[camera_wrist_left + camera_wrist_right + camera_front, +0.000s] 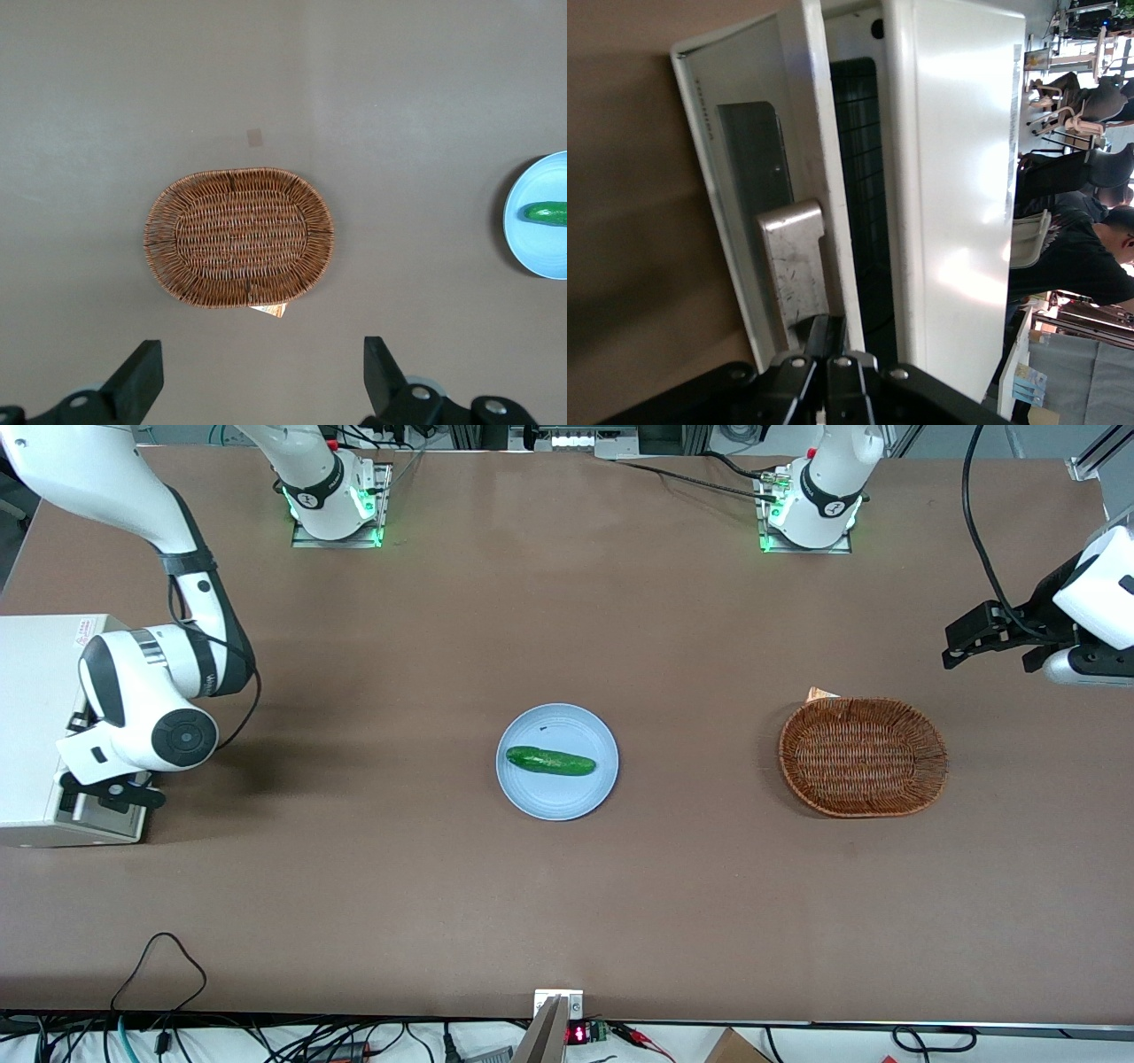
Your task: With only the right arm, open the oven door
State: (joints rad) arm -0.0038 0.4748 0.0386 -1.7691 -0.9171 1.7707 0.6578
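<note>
The white oven stands at the working arm's end of the table. The right arm bends down in front of it, and its gripper is at the oven's front. In the right wrist view the oven door stands ajar, tilted away from the oven with a gap that shows the wire rack. The gripper is shut, its black fingers pressed together with nothing between them. Their tips sit at the end of the pale bar handle, between the handle and the door frame.
A blue plate with a green cucumber on it lies mid-table. A wicker basket sits toward the parked arm's end and also shows as the basket in the left wrist view. Cables hang along the table's near edge.
</note>
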